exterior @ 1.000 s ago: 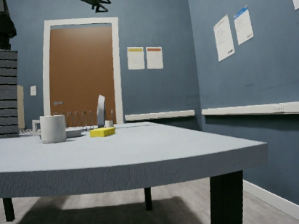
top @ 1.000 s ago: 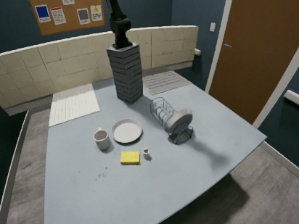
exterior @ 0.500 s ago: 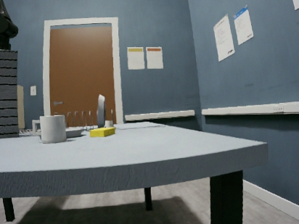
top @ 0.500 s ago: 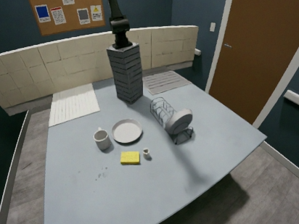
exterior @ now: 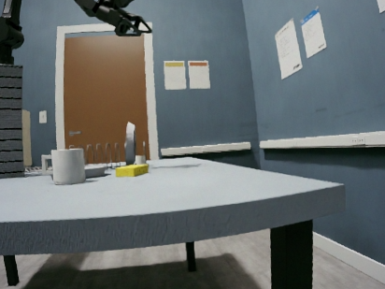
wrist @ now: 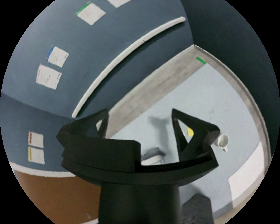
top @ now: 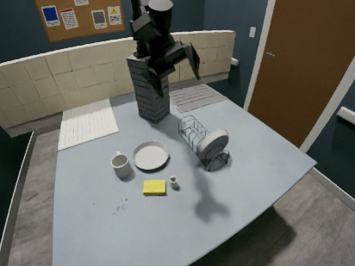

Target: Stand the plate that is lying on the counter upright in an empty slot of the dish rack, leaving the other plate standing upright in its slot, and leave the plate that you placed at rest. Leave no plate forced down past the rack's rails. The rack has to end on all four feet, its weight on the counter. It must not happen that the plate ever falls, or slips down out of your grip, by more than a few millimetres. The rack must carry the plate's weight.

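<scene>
The loose plate (top: pixel 151 156) (exterior: pixel 96 170) lies flat on the counter, right of the mug in the top view. The wire dish rack (top: pixel 208 168) (exterior: pixel 97 151) stands to its right. The other plate (top: pixel 213 144) (exterior: pixel 130 144) (wrist: pixel 153 160) stands upright in a slot toward the rack's near end; the slots behind it are empty. The rack looks level; not all its feet can be made out. My gripper (top: pixel 180 86) (exterior: pixel 146 29) (wrist: pixel 140 111) is open and empty, high above the counter and far from both plates.
A white mug (top: pixel 121 166) (exterior: pixel 68 167) (wrist: pixel 222 141) stands left of the loose plate. A yellow sponge (top: pixel 154 188) (exterior: pixel 132 169) and a small white cup (top: pixel 173 182) (exterior: pixel 140 159) lie nearer the front. The arm's grey pedestal (top: pixel 151 94) (exterior: pixel 10 121) stands at the back.
</scene>
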Robot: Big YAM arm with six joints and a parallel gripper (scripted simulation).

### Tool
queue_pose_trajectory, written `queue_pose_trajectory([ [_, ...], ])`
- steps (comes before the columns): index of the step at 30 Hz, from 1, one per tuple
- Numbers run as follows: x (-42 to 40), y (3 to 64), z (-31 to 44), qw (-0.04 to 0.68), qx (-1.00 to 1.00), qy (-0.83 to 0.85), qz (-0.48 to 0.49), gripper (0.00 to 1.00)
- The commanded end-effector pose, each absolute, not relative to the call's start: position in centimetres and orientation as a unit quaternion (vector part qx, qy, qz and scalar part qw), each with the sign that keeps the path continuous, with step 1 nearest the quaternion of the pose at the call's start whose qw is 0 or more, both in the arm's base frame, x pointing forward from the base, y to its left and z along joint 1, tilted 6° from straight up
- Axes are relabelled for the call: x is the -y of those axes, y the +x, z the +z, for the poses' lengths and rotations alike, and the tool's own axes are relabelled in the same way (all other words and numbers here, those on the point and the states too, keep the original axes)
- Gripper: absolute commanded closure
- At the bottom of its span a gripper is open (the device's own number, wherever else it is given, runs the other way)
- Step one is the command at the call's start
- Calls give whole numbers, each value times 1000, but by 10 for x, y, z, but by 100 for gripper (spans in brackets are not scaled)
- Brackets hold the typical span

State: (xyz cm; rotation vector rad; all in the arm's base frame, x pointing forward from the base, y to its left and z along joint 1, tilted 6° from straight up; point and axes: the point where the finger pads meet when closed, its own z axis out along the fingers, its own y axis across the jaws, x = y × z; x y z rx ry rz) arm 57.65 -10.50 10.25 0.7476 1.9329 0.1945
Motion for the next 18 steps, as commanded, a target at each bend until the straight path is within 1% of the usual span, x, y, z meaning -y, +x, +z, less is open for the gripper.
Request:
queue_pose_trajectory([
  [1, 130, 579, 60, 506, -768, 376, 114, 0],
  [4, 143, 547, -10, 455, -750, 463, 125, 0],
  [5, 148, 542, -27, 455, -750, 463, 125, 0],
  [8, 156, 502, -86, 407, -724, 541, 130, 0],
  [9, 159, 496, -98, 407, -724, 541, 130, 0],
  [13, 163, 431, -169, 350, -681, 629, 129, 0],
  [14, 163, 431, -169, 350, -681, 629, 129, 0],
  [15, 163, 415, -183, 338, -670, 649, 128, 0],
  [17, 163, 415, -183, 338, -670, 649, 128, 0],
  [18, 162, 400, -196, 326, -659, 667, 126, 0],
])
